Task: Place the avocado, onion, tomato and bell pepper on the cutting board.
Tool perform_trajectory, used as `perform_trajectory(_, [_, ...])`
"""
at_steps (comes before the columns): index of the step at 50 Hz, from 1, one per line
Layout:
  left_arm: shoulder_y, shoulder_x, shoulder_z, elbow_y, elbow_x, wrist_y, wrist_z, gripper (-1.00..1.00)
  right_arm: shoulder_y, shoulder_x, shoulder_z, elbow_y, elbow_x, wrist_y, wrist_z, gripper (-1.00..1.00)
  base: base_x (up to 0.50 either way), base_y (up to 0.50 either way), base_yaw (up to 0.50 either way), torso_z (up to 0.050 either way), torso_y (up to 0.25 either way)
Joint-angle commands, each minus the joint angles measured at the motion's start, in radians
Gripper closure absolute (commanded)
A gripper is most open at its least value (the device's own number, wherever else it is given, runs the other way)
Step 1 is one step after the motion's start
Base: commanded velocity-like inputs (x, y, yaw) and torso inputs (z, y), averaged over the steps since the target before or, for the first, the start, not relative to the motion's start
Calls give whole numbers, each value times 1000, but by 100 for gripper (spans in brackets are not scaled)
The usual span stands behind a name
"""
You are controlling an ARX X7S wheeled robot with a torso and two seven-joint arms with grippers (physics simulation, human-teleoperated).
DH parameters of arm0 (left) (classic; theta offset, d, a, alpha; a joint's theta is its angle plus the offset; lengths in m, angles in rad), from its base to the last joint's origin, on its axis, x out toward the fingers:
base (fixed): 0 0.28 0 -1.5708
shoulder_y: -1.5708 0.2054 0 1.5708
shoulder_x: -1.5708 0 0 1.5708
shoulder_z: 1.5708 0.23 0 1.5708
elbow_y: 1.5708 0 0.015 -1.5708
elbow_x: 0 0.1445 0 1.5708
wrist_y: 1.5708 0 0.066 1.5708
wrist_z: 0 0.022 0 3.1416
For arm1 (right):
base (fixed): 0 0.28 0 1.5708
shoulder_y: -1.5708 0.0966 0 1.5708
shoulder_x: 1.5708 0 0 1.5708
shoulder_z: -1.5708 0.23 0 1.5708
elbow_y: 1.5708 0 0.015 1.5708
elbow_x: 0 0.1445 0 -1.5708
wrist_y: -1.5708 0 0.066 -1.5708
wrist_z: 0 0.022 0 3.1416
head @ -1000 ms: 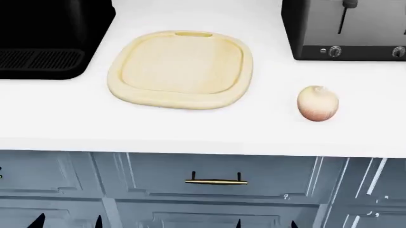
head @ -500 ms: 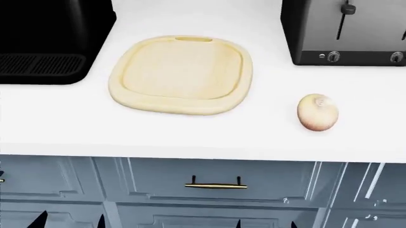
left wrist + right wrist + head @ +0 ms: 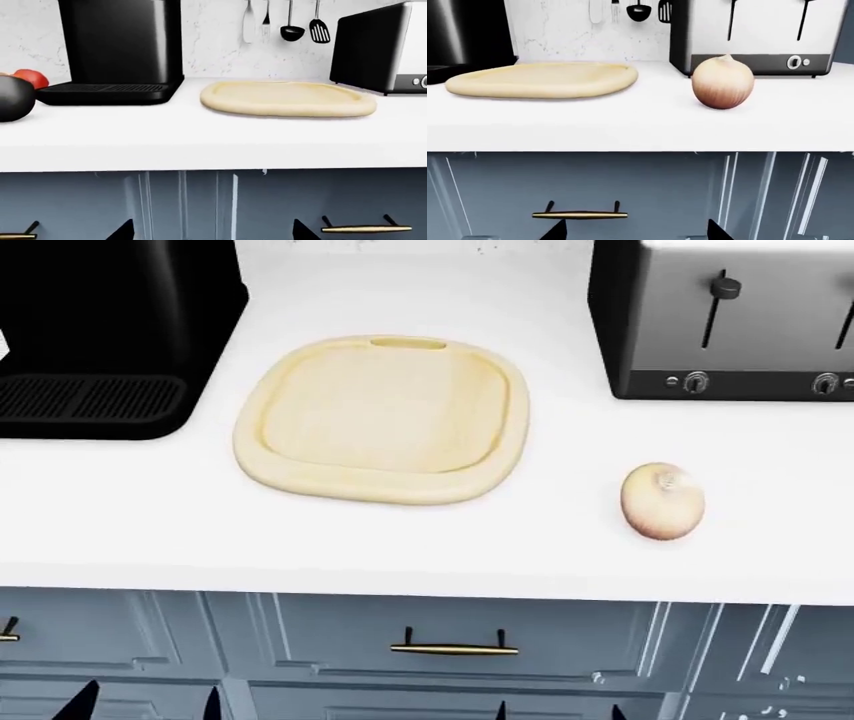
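The pale wood cutting board lies bare on the white counter, slot handle at its far edge. It also shows in the left wrist view and the right wrist view. The onion stands alone to the board's right, in front of the toaster; it also shows in the right wrist view. In the left wrist view a dark rounded avocado and a red-orange tomato sit at the counter's far left. The bell pepper is out of view. My left gripper and right gripper are open and empty, low in front of the cabinets.
A black coffee machine stands left of the board and a toaster at the back right. Utensils hang on the wall. Below the counter's front edge are blue-grey drawers with brass handles.
The board, the onion and the counter edge have slid down in the head view as the view shifted. The fingertips stay at the same low spots. Nothing was taken hold of.
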Motion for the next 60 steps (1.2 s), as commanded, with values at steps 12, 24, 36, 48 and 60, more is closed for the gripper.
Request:
perform_trajectory(12, [25, 56, -57, 145, 63, -121, 17, -100, -3, -45, 43, -120, -9, 115, -55, -100, 0, 0, 0, 0, 0])
perform_trajectory(24, [-72, 4, -31, 606, -17, -622, -43, -100, 154, 35, 87, -544, 6, 560, 4, -100, 0, 0, 0, 0, 0])
perform_trajectory(36, [-151, -6, -42, 563, -51, -711, -61, -100, 239, 50, 140, -653, 58, 842, 23, -100, 0, 0, 0, 0, 0])
perform_trajectory(48, [-134, -47, -50, 661, -48, -778, -88, -100, 199, 126, 175, -762, 35, 905, 40, -100, 237, 0, 0, 0, 0])
perform_trajectory(60, [-130, -55, -57, 689, -69, -792, -96, -100, 261, 222, 168, -814, 7, 1062, 47, -100, 250, 0, 0, 0, 0])
